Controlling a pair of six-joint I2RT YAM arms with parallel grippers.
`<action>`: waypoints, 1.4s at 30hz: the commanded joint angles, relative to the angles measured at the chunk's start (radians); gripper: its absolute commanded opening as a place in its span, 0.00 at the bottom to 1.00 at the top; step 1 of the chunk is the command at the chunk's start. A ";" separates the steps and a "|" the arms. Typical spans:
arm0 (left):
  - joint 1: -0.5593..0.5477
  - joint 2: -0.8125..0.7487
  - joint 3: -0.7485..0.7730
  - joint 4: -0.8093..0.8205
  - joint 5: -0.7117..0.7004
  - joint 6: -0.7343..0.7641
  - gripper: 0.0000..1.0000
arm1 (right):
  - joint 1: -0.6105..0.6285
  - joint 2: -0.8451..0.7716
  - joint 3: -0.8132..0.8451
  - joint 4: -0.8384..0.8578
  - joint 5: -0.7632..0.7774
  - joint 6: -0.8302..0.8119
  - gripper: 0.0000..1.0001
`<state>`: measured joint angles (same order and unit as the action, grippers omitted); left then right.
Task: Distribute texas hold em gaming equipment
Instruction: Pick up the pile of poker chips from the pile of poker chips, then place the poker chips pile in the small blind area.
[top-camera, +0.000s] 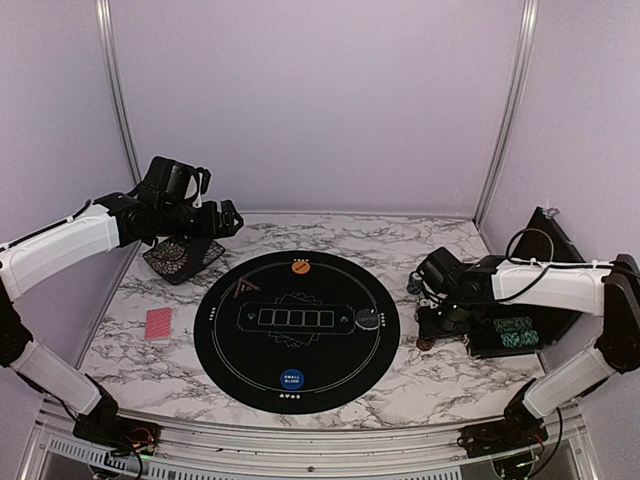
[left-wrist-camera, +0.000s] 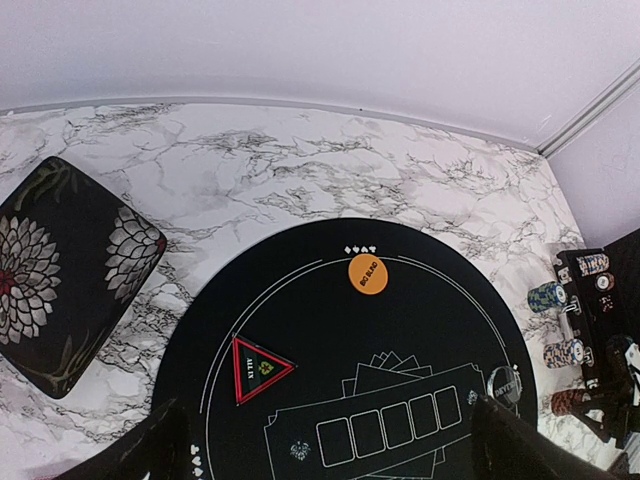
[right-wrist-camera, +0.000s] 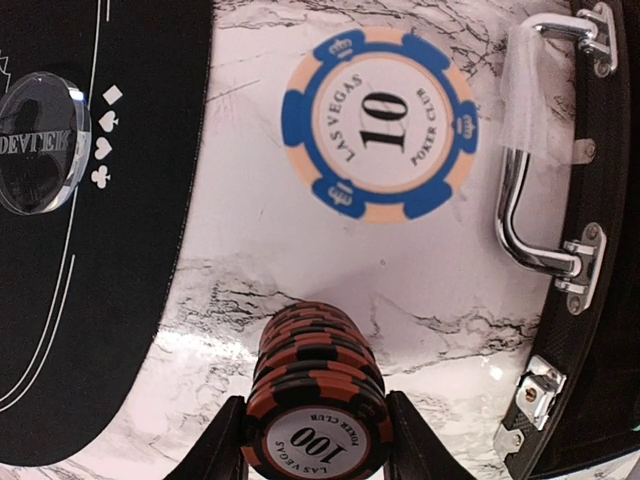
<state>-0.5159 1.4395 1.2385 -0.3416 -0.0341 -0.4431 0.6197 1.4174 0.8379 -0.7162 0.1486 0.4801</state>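
My right gripper (right-wrist-camera: 318, 455) is shut on a stack of orange-and-black "100" poker chips (right-wrist-camera: 316, 385), resting on the marble between the round black mat and the black chip case. It also shows in the top view (top-camera: 428, 338). A blue-and-cream "10" chip (right-wrist-camera: 380, 123) tops another stack just beyond. My left gripper (top-camera: 222, 218) hangs open and empty, high over the table's far left. On the mat lie an orange button (left-wrist-camera: 368, 274), a black triangular marker (left-wrist-camera: 258, 368), a dark dealer button (right-wrist-camera: 35, 143) and a blue button (top-camera: 290, 379). A red-backed card (top-camera: 158, 323) lies left of the mat.
A black floral pouch (top-camera: 183, 257) sits at the far left, below my left gripper. The open chip case (top-camera: 520, 335) with teal chips stands at the right, its metal handle (right-wrist-camera: 525, 205) near the stack. More chip stacks (left-wrist-camera: 548, 296) stand by the case. The mat (top-camera: 330, 360) fills the centre.
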 joint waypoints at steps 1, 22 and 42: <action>0.004 0.000 -0.008 0.013 0.002 0.004 0.99 | 0.022 -0.036 0.046 -0.023 0.016 0.018 0.35; 0.005 -0.010 -0.022 0.021 0.014 0.004 0.99 | 0.392 0.087 0.194 -0.002 0.007 0.065 0.36; 0.005 -0.049 -0.054 0.021 0.003 0.001 0.99 | 0.668 0.366 0.340 0.138 -0.032 -0.008 0.35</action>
<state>-0.5159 1.4303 1.1923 -0.3374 -0.0334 -0.4431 1.2663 1.7535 1.1297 -0.6365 0.1360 0.5011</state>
